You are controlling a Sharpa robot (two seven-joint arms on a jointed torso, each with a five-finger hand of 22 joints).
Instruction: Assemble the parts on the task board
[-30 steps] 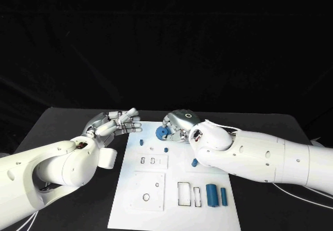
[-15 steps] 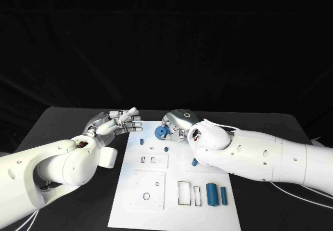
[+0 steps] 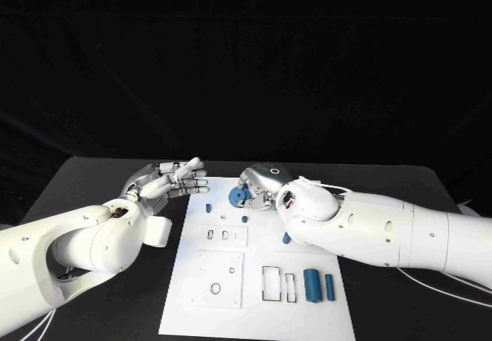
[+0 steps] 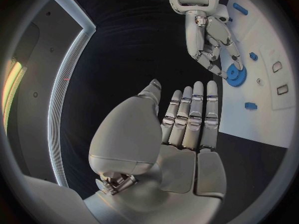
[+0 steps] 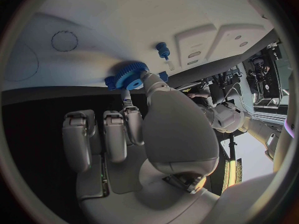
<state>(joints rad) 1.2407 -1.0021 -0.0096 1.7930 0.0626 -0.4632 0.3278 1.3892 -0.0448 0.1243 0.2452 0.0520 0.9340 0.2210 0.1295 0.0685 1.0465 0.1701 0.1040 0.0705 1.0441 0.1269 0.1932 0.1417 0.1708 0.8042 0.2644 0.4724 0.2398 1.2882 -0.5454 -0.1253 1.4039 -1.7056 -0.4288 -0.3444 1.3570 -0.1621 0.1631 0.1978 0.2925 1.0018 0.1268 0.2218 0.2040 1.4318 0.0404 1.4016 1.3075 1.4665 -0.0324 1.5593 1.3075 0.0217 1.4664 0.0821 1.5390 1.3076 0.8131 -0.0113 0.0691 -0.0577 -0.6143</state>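
The white task board (image 3: 257, 312) lies in the middle of the black table. A blue gear (image 3: 239, 197) sits at the board's far end. My right hand (image 3: 264, 183) reaches over it and pinches the gear (image 5: 127, 78) between the thumb and a fingertip (image 5: 129, 106); the left wrist view shows those fingers (image 4: 218, 40) on the gear (image 4: 235, 75). My left hand (image 3: 164, 183) hovers open, fingers straight and together (image 4: 187, 119), above the table just left of the board's far corner, holding nothing.
Small blue pegs (image 3: 208, 209) (image 3: 244, 219) stand on the board near the gear, another (image 3: 287, 239) is by my right forearm. Two blue cylinders (image 3: 311, 285) (image 3: 330, 285) lie at the near right beside rectangular slots. White raised blocks (image 3: 217, 280) occupy the board's left side.
The left hand has not moved. The right hand stays on the gear, which has barely moved.
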